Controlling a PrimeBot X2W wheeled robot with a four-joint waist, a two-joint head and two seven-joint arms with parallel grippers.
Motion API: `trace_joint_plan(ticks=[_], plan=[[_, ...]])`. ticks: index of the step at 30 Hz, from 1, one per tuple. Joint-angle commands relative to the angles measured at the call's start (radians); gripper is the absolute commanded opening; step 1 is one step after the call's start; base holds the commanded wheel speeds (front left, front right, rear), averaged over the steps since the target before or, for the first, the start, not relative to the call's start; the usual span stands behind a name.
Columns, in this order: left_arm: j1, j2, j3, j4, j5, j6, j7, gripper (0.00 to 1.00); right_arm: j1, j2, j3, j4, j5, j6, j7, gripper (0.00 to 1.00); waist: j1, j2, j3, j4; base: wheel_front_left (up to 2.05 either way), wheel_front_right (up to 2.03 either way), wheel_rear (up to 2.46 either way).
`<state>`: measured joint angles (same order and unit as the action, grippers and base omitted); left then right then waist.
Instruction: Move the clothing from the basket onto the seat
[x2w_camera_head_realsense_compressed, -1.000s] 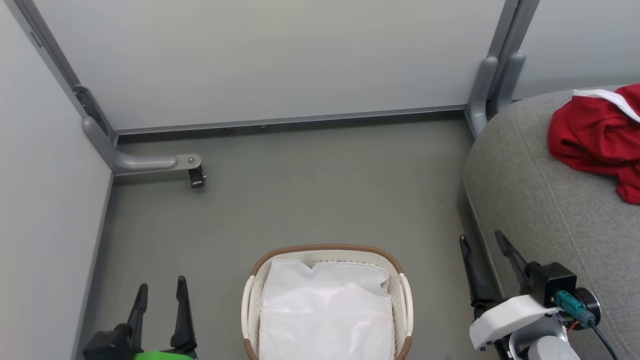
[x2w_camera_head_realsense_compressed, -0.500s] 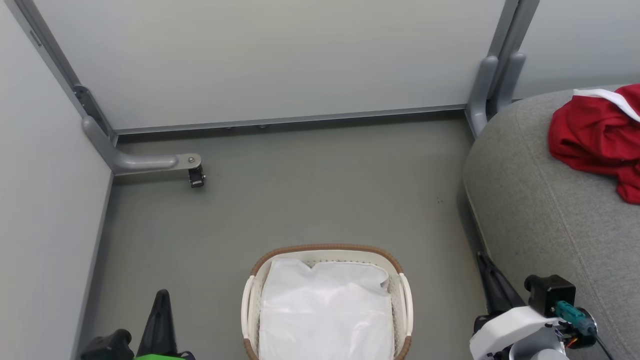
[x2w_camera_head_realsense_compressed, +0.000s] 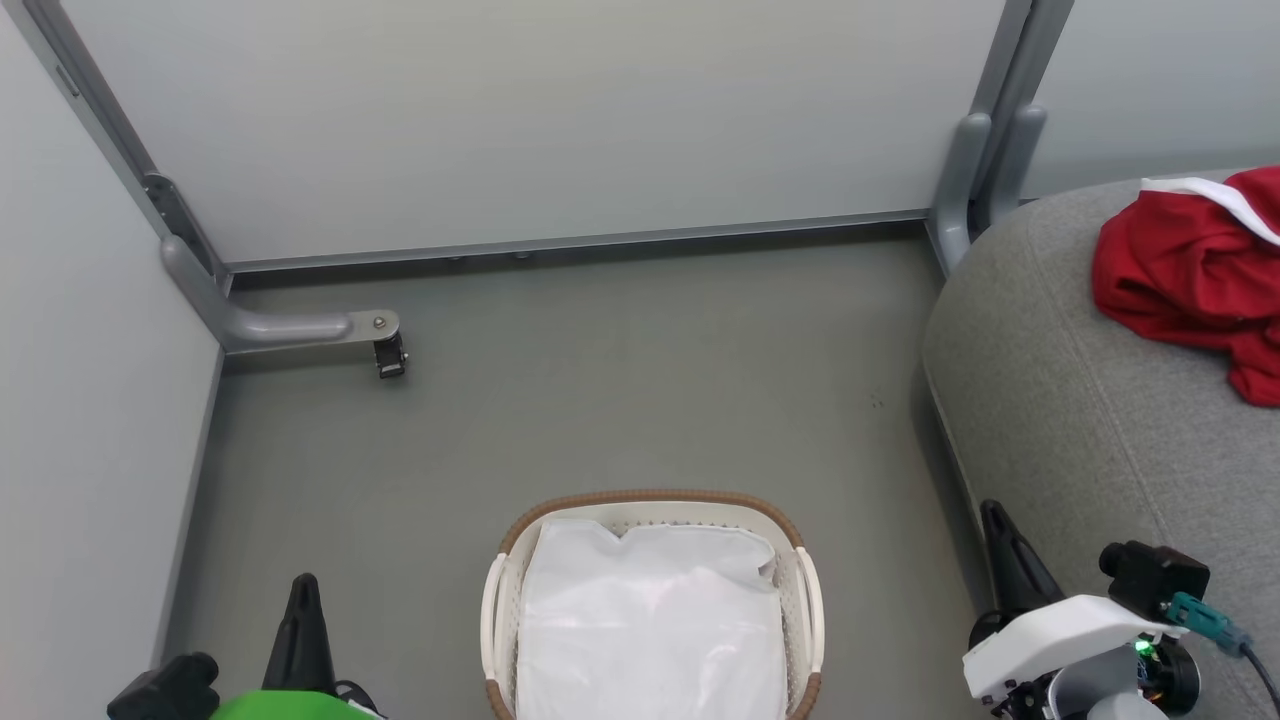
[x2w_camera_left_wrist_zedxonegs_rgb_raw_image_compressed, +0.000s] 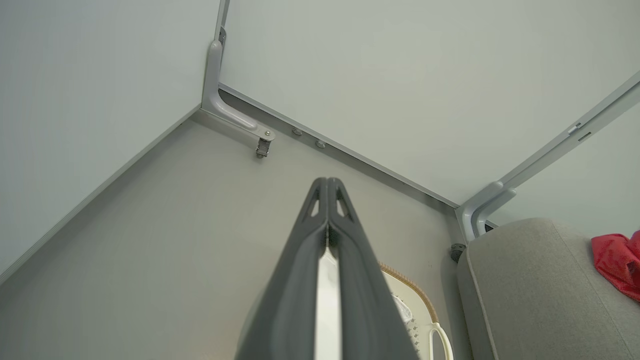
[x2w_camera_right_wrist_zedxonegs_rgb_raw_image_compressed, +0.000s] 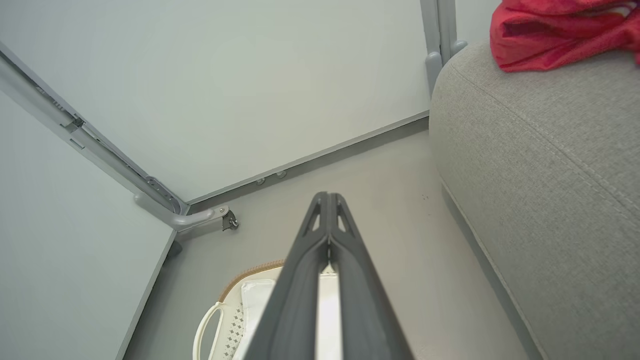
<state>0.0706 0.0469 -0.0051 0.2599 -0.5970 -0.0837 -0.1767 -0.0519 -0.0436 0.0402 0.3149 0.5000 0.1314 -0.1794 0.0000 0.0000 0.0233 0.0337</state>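
At the lower left of the head view, our left gripper (x2w_camera_head_realsense_compressed: 303, 582) has its two dark fingers pressed together into one narrow point with nothing between them. Our left wrist view shows the same, the tips meeting above the grey floor (x2w_camera_head_realsense_compressed: 600, 400). At the lower right of the head view, our right gripper (x2w_camera_head_realsense_compressed: 993, 512) is likewise closed flat on itself and holds nothing. Its tip lies just beside the near edge of the seat (x2w_camera_head_realsense_compressed: 1080, 440).

Between the two grippers, at the bottom centre, we see the basket (x2w_camera_head_realsense_compressed: 650, 497) standing on the floor. Its brown woven rim curves toward the top of the frame, cream handles sit on either flank, and the white liner (x2w_camera_head_realsense_compressed: 650, 620) is spread across its inside. Both grippers are apart from it.

Further out, the seat runs down the right side of the head view, a grey woven cushion with a rounded corner and a stitched seam. The clothing (x2w_camera_head_realsense_compressed: 1185, 270) lies on it at the upper right, a crumpled bright-red heap with a white band along its top, cut off by the frame edge. It is well apart from the basket and from both grippers, and we cannot tell whether it is one garment or two.

Pale wall panels close the top of the frame. At the upper left a grey bracket (x2w_camera_head_realsense_compressed: 290, 325) reaches onto the floor, and a grey post (x2w_camera_head_realsense_compressed: 985, 160) stands by the seat's corner.
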Motion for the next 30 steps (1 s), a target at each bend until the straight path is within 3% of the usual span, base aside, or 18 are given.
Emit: trace_joint_plan(ticks=[1, 30], plan=[[-0.032, 0.003, 0.006, -0.016, -0.040, -0.006, 0.008, 0.00, -0.023, -0.005, -0.008, -0.020, 0.043, 0.000, 0.009, 0.00, 0.0000, 0.0000, 0.000, 0.000, 0.00, 0.00, 0.00], [-0.092, 0.004, 0.050, -0.017, -0.407, -0.023, 0.115, 0.00, -0.038, -0.010, -0.060, -0.041, 0.448, 0.000, 0.114, 0.00, 0.0000, 0.0000, -0.006, -0.009, 0.00, 0.00, 0.00]])
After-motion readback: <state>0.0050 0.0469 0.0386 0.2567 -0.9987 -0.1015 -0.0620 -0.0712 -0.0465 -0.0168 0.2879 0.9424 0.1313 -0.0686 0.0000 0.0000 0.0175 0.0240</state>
